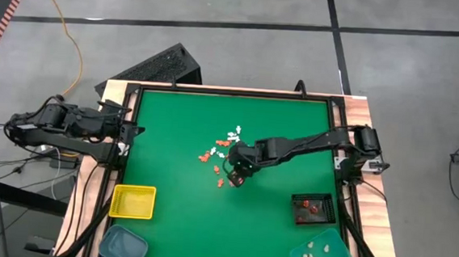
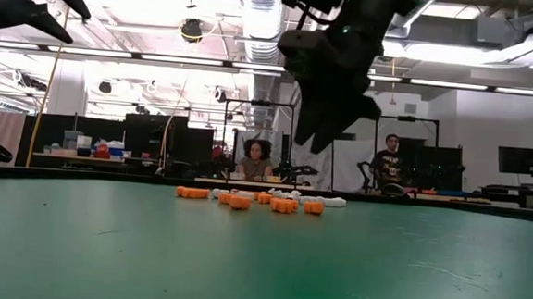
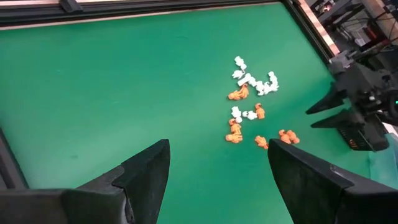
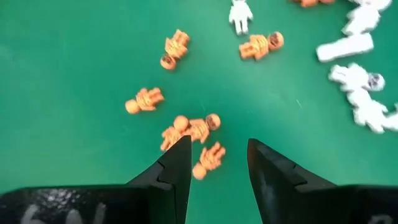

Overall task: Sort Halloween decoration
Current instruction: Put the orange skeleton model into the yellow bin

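Trinkets (image 4: 208, 158) lie mid-counter (image 1: 181, 125), one orange between the part-open, empty right end effector (image 4: 217, 163) fingers, so drop straight, close on that one only, avoid the touching pair (image 4: 189, 129); left end effector (image 3: 217, 168) waits part open, empty.

The table (image 1: 172, 141) wears a matt green mat like felt, inside a dark metal frame (image 1: 232, 92) on pale wood. The Halloween decoration (image 4: 208, 158) looks like moulded plastic, orange or white. The yellow tray (image 1: 133, 202) looks like smooth plastic. The right gripper (image 4: 217, 163) fingers appear matt black.
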